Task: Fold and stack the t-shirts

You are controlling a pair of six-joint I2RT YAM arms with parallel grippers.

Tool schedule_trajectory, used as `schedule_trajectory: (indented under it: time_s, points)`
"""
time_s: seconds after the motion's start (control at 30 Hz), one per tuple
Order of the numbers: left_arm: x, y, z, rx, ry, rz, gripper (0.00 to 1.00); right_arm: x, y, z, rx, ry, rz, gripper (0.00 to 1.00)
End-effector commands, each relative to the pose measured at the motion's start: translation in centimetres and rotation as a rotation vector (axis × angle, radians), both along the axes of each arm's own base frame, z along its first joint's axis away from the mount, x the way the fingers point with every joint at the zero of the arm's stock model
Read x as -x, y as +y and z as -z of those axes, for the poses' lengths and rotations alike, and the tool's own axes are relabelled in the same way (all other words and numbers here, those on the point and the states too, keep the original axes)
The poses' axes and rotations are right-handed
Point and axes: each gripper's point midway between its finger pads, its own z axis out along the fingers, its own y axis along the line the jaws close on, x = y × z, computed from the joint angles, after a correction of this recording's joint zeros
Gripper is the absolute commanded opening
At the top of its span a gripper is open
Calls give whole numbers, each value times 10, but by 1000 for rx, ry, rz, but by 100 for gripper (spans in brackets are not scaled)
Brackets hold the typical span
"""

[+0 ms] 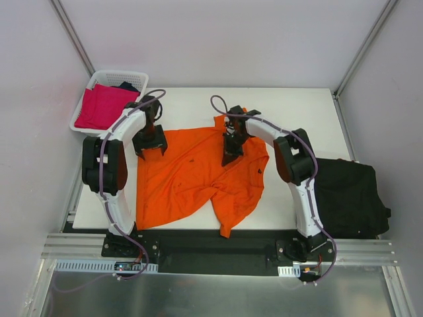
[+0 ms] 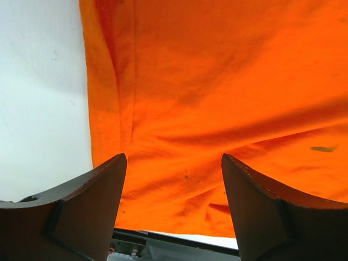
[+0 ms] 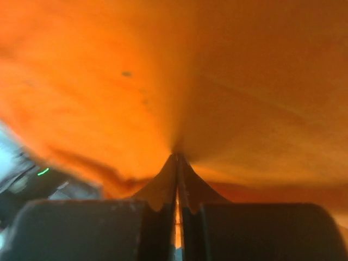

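A bright orange t-shirt [image 1: 198, 175] lies spread and rumpled on the white table [image 1: 297, 112]. My left gripper [image 1: 151, 150] is open above the shirt's far left corner; in the left wrist view its fingers [image 2: 81, 206] straddle the orange cloth [image 2: 217, 98] near its edge. My right gripper [image 1: 231, 155] is shut on a pinch of the orange shirt near its far middle; the right wrist view shows the cloth [image 3: 217, 81] pulled into the closed tips [image 3: 177, 157]. A black t-shirt [image 1: 347, 195] lies at the table's right edge. A magenta-pink shirt [image 1: 104, 105] sits in the basket.
A white lattice basket [image 1: 135, 77] stands off the table's far left corner, holding the pink shirt and some dark cloth [image 1: 129, 86]. The arms' bases are on the black rail [image 1: 211, 241] at the near edge. Grey walls enclose the space.
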Motion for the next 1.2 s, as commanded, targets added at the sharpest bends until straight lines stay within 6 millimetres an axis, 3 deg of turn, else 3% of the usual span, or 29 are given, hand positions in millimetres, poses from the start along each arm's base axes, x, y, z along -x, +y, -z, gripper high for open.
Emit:
schedule_trajectory:
  time_s: [0.0, 0.1, 0.27, 0.43, 0.57, 0.87, 1.17]
  points:
    - [-7, -13, -22, 57, -55, 32, 71, -15, -31, -17, 302, -270, -110, 1]
    - [0, -12, -18, 51, -39, 29, 71, -23, -46, -26, 455, -376, -108, 1]
    - [8, -12, -15, 40, -24, 32, 71, -22, -40, -33, 524, -502, -130, 1]
    - [13, -9, -14, 27, -18, 47, 71, -9, -26, -9, 499, -446, -152, 1]
    - [19, -6, -12, 13, -6, 60, 71, 3, -31, 2, 496, -391, -112, 1]
    - [25, -3, -9, 6, 12, 82, 72, 14, -61, 9, 485, -297, 16, 1]
    - [30, -2, -8, 2, 18, 85, 72, 25, -106, 20, 537, -219, 104, 1]
